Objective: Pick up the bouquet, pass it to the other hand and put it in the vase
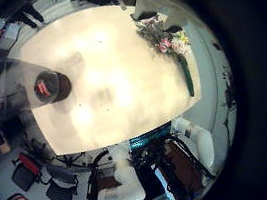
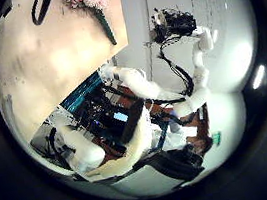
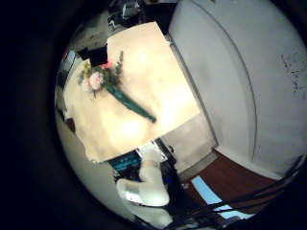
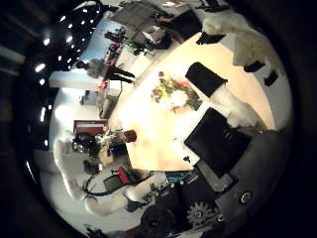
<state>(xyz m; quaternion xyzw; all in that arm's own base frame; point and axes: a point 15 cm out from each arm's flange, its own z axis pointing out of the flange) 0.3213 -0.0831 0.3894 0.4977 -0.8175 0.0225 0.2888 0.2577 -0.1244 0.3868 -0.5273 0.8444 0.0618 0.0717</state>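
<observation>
Bouquet [image 1: 169, 41] lies near the table [image 1: 98, 64] edge, vase [image 1: 50, 87] well apart; hands' state unclear.

Fisheye views; strong curvature toward the dark circular borders. The table [image 1: 126, 79] is overexposed, with glare at its centre. Ceiling lights show as bright points. Detail is soft.

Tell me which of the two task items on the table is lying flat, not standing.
The bouquet: it lies flat on the table, stems outstretched, while the vase stands upright.
</observation>
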